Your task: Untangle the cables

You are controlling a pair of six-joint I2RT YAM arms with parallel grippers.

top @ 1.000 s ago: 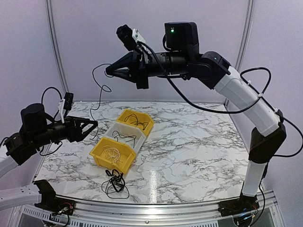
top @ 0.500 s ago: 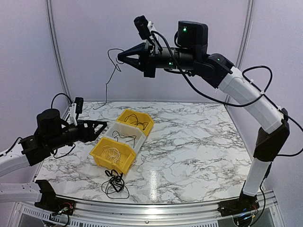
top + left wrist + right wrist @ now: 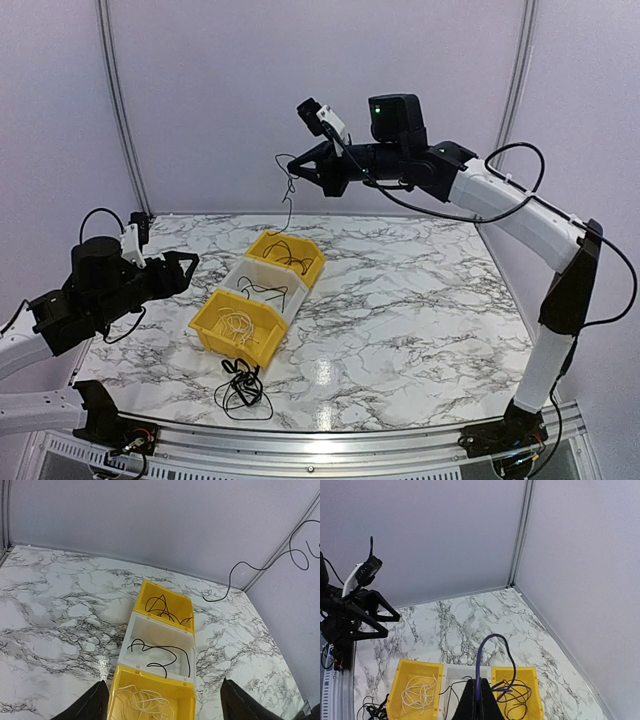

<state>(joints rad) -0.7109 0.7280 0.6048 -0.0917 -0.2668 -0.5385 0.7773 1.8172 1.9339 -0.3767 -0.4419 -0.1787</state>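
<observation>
My right gripper (image 3: 304, 167) pinched one black cable (image 3: 289, 208) above the far yellow bin (image 3: 314, 268) — the left gripper (image 3: 190, 270) gaped empty. A small tangle (image 3: 243, 388) lay before the near bin (image 3: 235, 350) — mostly sorted, I judged.

1. I read the worktop (image 3: 420, 300) as a marble-pattern surface, smooth and glossy, with lamp glare near its front edge.
2. yellow bins (image 3: 230, 345): smooth moulded plastic, slight sheen.
3. middle bin (image 3: 150, 627): milky, translucent plastic.
4. cables (image 3: 242, 385): thin, smooth jackets, mostly matt black.
5. hanging cable (image 3: 478, 670): faint sheen.
6. front rail (image 3: 330, 438): bare metal.
</observation>
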